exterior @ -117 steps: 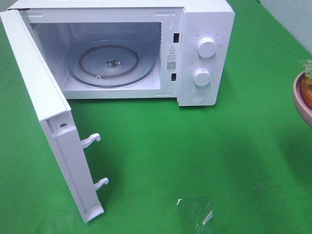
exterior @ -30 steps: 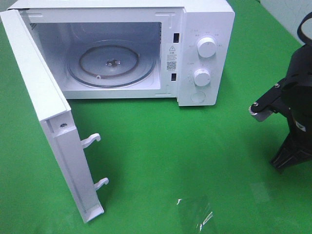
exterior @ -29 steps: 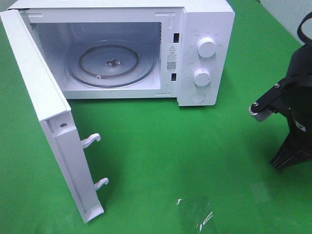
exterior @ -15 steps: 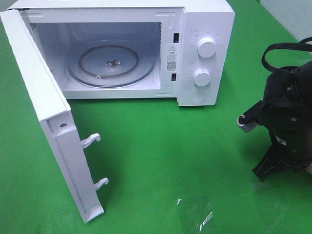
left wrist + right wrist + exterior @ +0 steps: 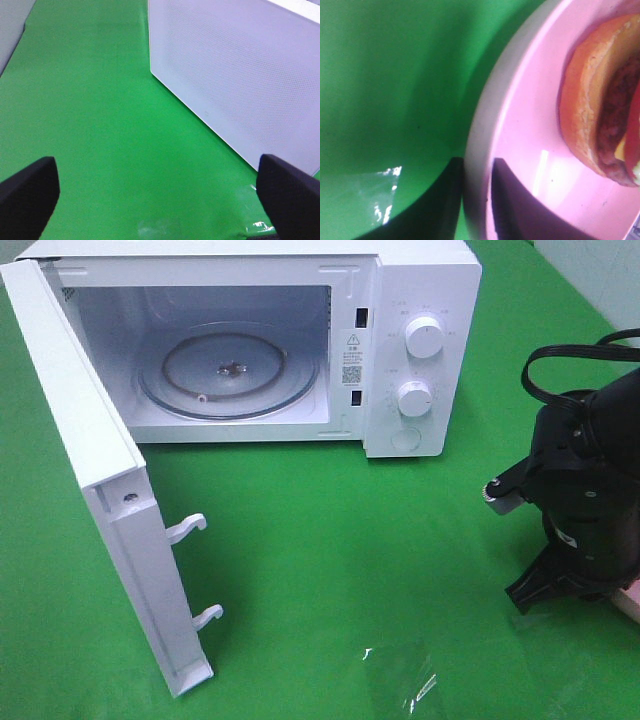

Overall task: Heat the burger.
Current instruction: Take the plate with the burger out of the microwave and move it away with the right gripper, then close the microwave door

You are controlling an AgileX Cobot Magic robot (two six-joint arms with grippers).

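- Microwave at back of green table, door swung wide open; glass turntable inside is bare.
- Right gripper low at the table's right edge; fingers astride the rim of the pink plate, one outside, one inside (gap narrow, rim between them – can't tell if they actually pinch it).
- Burger sits on that plate, well apart from the microwave; bun and dark filling show in right wrist view only.
- In the high view, right arm hides nearly all of the plate.
- Left gripper fingers spread wide, nothing between them, above bare cloth just beside the door's outer face.
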